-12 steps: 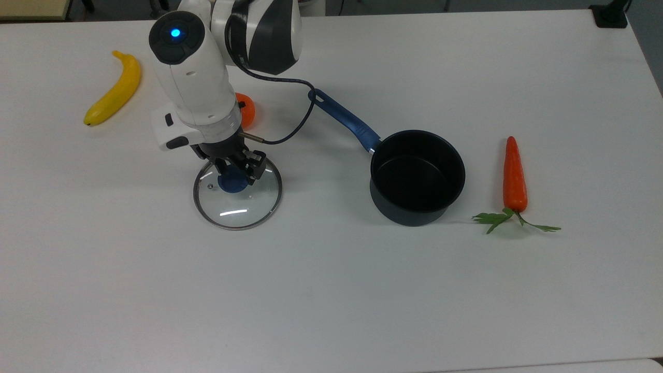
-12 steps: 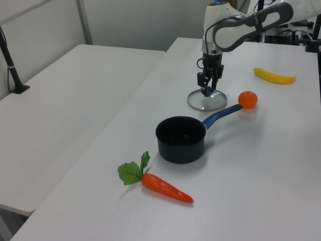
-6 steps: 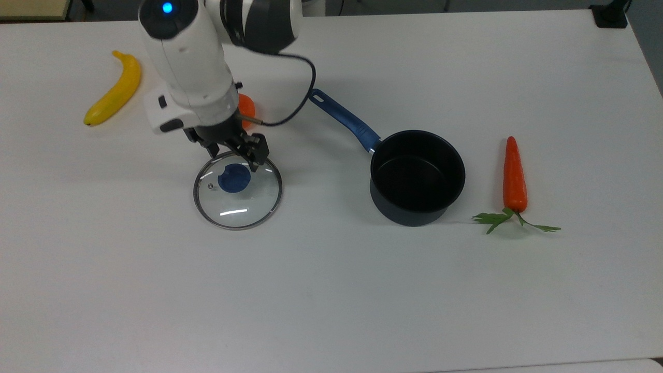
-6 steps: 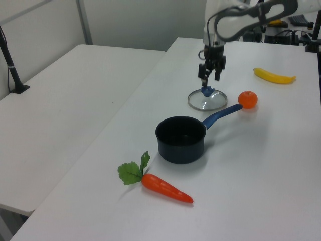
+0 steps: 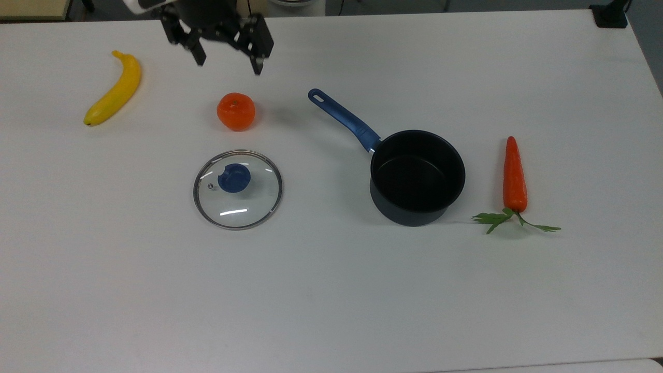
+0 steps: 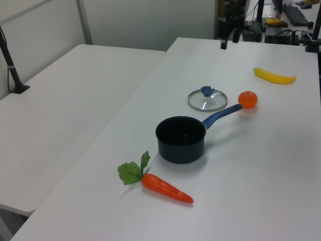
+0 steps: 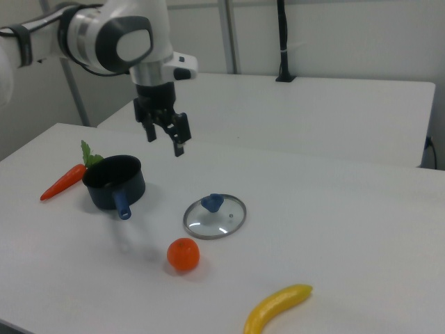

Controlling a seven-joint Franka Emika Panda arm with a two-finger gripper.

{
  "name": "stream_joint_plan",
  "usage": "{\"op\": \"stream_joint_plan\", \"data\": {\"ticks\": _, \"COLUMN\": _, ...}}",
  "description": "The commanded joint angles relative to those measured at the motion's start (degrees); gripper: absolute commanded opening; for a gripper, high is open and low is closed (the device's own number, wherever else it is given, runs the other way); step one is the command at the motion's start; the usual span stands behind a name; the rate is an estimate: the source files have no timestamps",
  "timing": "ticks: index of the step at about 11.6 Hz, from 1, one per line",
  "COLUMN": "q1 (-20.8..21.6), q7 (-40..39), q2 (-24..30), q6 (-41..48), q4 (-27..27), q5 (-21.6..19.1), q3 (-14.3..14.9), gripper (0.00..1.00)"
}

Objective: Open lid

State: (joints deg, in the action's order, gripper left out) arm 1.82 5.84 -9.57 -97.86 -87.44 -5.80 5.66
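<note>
Smooth white table (image 5: 362, 311), a second white table (image 6: 65, 90) alongside it.
Round glass lid (image 5: 238, 189) lies flat beside the dark saucepan (image 5: 417, 177); gripper (image 5: 226, 61) hangs high, fingers spread, empty.

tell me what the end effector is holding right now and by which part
Nothing. The end effector is open and empty, raised above the table; the lid lies flat on the table.
</note>
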Motion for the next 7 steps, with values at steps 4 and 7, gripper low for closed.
{"op": "stream_joint_plan", "data": {"ticks": 4, "q1": 0.5, "q7": -3.1, "q2": 9.1, "q6": 6.5, "q4": -6.2, "q5": 1.1, "q3": -0.5, "gripper": 1.0}}
{"op": "stream_joint_plan", "data": {"ticks": 7, "q1": 0.5, "q7": -4.5, "q2": 8.9, "q6": 6.0, "q4": -5.8, "q5": 1.1, "q3": 0.0, "gripper": 1.0}}
